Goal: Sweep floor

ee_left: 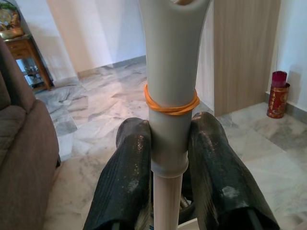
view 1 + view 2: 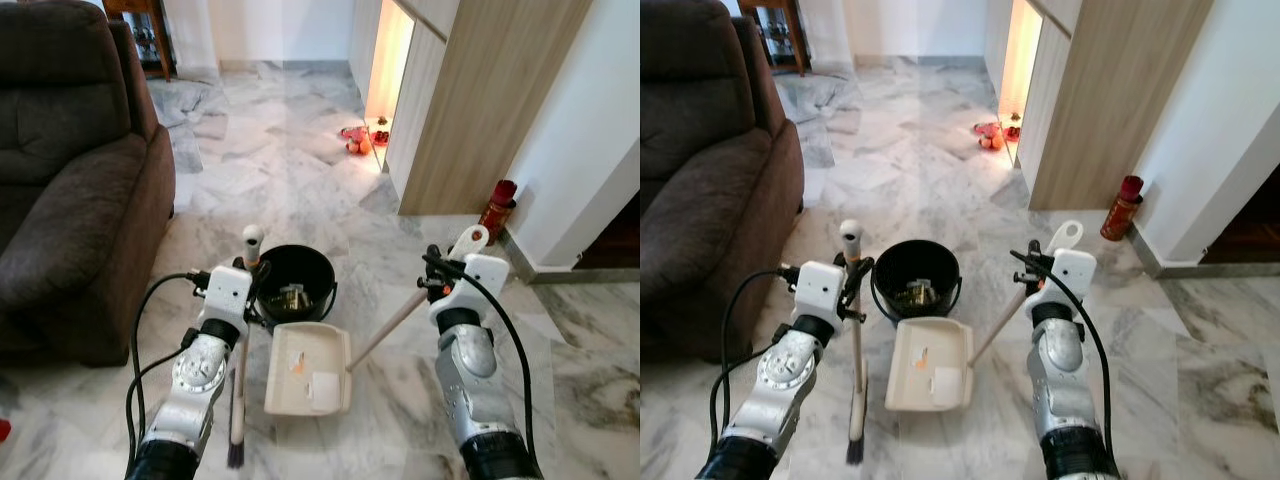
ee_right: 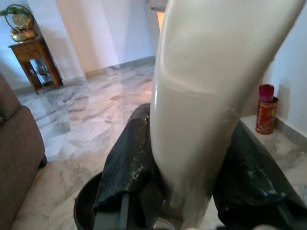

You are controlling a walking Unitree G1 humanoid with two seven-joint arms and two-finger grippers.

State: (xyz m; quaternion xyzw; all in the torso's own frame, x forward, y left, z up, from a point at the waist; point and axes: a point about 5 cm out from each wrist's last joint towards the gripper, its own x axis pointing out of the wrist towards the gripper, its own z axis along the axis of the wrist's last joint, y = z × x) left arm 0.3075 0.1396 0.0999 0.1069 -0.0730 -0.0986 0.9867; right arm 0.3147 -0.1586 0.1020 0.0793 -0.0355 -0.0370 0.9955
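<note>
In the head view, the left gripper (image 2: 247, 272) is clamping the broom (image 2: 240, 385) upright at lower centre-left, its bristles resting on the marble floor (image 2: 300, 170). The right gripper (image 2: 437, 282) is gripping the dustpan (image 2: 308, 368) by its slanting handle, just before the black bucket (image 2: 293, 279). In both wrist views the fingers (image 1: 125, 182) are pinching smooth, stiff plastic grips; both tools look light, possibly slippery, best held high.

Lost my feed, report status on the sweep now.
Left gripper shut on broom handle, right gripper shut on dustpan handle. Dustpan on floor holding scraps, just before black bucket. Sofa close on left.
</note>
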